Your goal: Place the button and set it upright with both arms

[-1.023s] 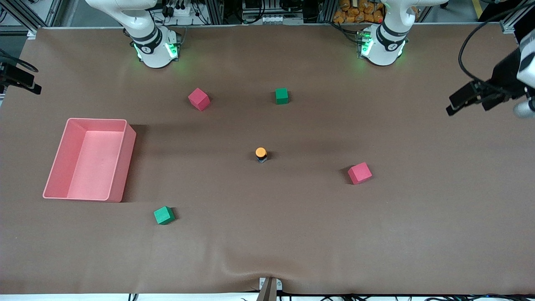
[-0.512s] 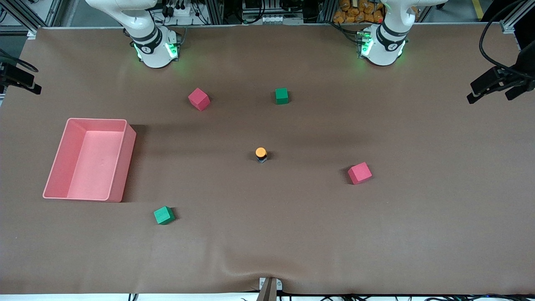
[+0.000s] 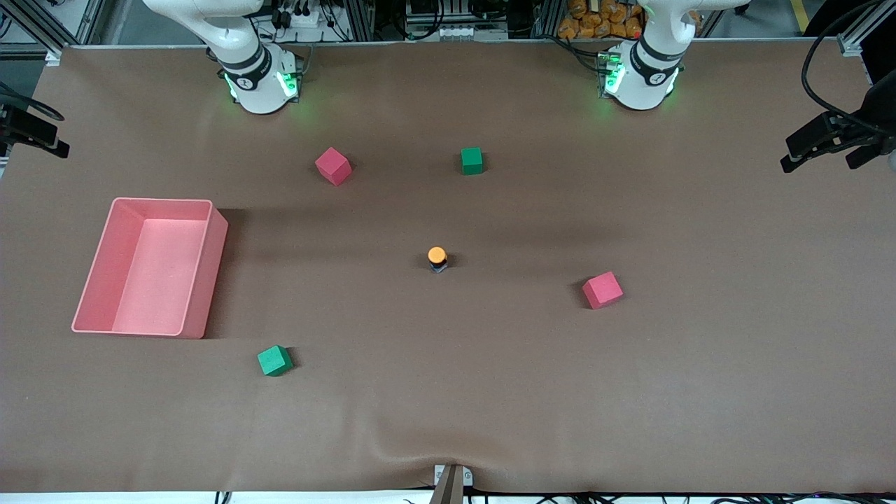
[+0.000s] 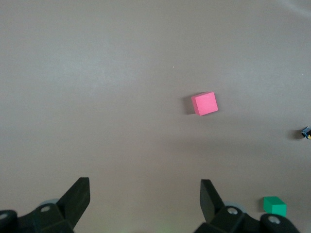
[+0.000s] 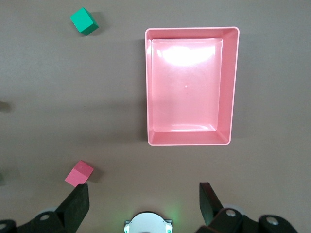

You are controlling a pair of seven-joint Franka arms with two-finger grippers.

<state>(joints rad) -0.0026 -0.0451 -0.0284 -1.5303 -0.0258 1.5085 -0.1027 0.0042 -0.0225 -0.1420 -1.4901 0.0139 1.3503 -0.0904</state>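
The button [image 3: 437, 257] stands upright on the brown table mat, orange cap up, near the middle of the table with nothing touching it. In the left wrist view only a sliver of the button [image 4: 306, 132] shows at the picture's edge. My left gripper [image 3: 817, 162] hangs open and empty, high over the left arm's end of the table; its wrist view shows the same left gripper [image 4: 145, 191] with bare mat between the fingers. My right gripper [image 5: 143, 194] is open and empty, high above the mat toward the right arm's end of the table.
A pink bin [image 3: 162, 201] sits toward the right arm's end. One red cube [image 3: 333, 166] and one green cube [image 3: 472, 160] lie near the bases. Another red cube [image 3: 602, 290] and another green cube [image 3: 274, 360] lie nearer the front camera.
The left gripper has swung away from the table's middle toward the left arm's end, then settled. The button and cubes have not moved.
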